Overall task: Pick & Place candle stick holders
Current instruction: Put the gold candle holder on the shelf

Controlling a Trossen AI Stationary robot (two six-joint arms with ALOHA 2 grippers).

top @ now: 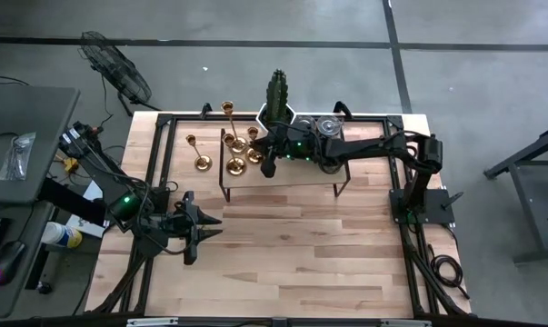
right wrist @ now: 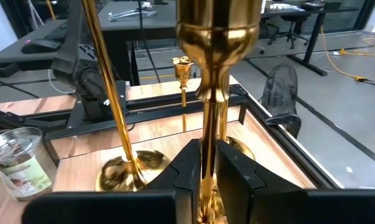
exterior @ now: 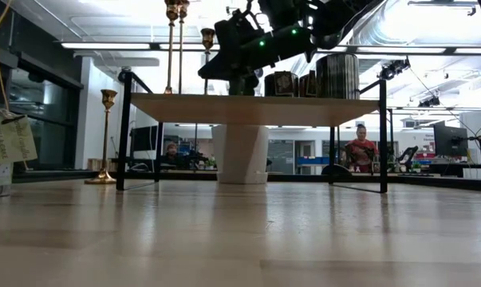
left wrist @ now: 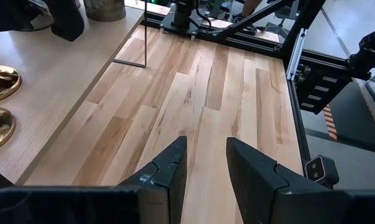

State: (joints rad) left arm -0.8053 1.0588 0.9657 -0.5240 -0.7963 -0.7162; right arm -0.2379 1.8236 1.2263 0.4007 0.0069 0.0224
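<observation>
Carefully loosening right gripper (right wrist: 207, 180) fingers closed around the stem of a candle stick holder (right wrist: 215, 37) standing on the raised shelf (top: 292, 177), keeping it upright beside its neighbours, left gripper (left wrist: 206, 168) idling slightly parted over the table (left wrist: 206, 93).

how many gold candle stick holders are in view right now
4. Three stand on the raised shelf: holders and, the last between the right gripper fingers. A fourth holder stands on the table left of the shelf.
</observation>
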